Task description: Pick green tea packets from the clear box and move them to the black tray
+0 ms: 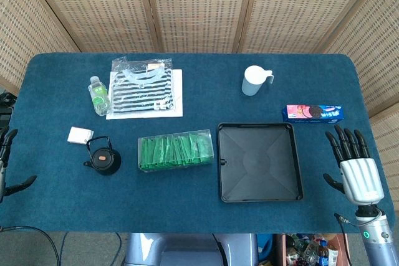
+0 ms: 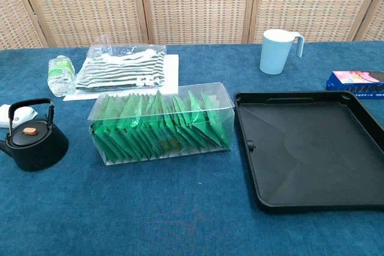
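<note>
**Both hands idle at table edges, tea packets all in box**

My right hand [image 1: 356,169] is held up above the right edge of the blue cloth-covered table [image 1: 187,210], fingers spread apart, holding nothing. My left hand [image 1: 6,163] shows only partly at the left frame edge, dark fingers apart, nothing in it. Neither hand shows in the chest view.

Just beside my right hand, to its left, is the black rectangular plastic tray [image 1: 232,182], nothing on it. Touching or nearly touching the tray's left side is the clear plastic box [image 1: 177,150], packed with a row of green tea packets [image 2: 159,127] standing tilted on edge.

Left of the box: small black cast-iron teapot [image 1: 101,156] with an arched handle, and a small white packet [image 1: 80,134] near it. Behind the box: striped black-and-white garment in a clear bag [image 1: 143,85] on a white sheet, with a small clear water bottle with a green label [image 1: 98,95] lying just beside it. Behind the tray: pale blue plastic mug [image 1: 255,81]. Near the right rear: blue cookie box [image 1: 313,113], well apart from the mug.
</note>
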`<action>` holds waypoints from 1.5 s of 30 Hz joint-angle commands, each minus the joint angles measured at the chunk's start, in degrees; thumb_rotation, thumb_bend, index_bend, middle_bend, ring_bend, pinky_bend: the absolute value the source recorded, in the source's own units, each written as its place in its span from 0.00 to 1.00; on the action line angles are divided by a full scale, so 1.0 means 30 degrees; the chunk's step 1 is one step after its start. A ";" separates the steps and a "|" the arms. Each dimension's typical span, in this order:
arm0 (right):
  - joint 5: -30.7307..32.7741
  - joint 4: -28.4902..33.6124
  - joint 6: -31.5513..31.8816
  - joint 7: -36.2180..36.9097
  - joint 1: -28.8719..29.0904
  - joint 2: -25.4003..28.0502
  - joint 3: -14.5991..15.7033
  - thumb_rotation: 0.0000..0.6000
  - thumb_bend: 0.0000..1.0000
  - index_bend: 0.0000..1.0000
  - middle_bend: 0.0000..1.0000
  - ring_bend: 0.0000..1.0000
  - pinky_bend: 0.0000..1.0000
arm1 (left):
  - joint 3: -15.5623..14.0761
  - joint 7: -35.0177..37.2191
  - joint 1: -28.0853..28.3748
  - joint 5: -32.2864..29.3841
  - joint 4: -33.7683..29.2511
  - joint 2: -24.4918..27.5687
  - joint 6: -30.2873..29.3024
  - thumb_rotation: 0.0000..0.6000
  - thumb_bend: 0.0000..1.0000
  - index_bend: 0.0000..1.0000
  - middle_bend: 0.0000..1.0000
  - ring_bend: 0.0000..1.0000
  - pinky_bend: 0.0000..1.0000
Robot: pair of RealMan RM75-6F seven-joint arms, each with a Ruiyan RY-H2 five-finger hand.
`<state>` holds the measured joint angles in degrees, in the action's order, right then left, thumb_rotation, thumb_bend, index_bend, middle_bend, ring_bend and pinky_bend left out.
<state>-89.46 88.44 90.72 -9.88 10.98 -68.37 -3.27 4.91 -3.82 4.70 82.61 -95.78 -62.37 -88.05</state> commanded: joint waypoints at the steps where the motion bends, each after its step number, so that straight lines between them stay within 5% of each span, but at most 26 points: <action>1: -0.0100 -0.0034 -0.0118 0.0026 0.0005 -0.0021 0.0007 1.00 0.04 0.00 0.00 0.00 0.00 | -0.0016 0.0013 -0.0027 0.0034 -0.0037 0.0033 -0.0025 1.00 0.09 0.00 0.00 0.00 0.00; 9: -0.1045 0.1179 -0.2751 0.1344 0.1868 0.0874 -0.0298 1.00 0.05 0.00 0.00 0.00 0.00 | 0.0060 0.0048 0.0037 -0.0029 0.0047 0.0061 0.0120 1.00 0.09 0.00 0.00 0.00 0.00; 15: -0.1408 0.2959 -0.7411 0.3310 0.5671 0.1688 -0.1524 1.00 0.05 0.02 0.00 0.00 0.00 | 0.0210 -0.0056 0.0165 -0.0315 0.0171 -0.0037 0.0347 1.00 0.09 0.00 0.00 0.00 0.00; 25: 0.1933 0.3227 -1.4483 0.1455 1.1165 -0.0998 -0.3416 1.00 0.14 0.03 0.00 0.00 0.02 | 0.0319 -0.0601 0.0416 -0.0929 0.0340 -0.0301 0.0985 1.00 0.09 0.00 0.00 0.00 0.00; 45: 0.8481 0.0142 -1.6146 -0.3917 1.5519 -0.6643 -0.4177 1.00 0.25 0.11 0.01 0.00 0.04 | 0.0402 -0.0590 0.0542 -0.1250 0.0481 -0.0338 0.1286 1.00 0.09 0.00 0.00 0.00 0.00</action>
<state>-65.07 89.81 42.17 -20.53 56.66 -87.36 -15.89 6.12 -5.58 6.33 78.86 -94.34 -63.38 -84.19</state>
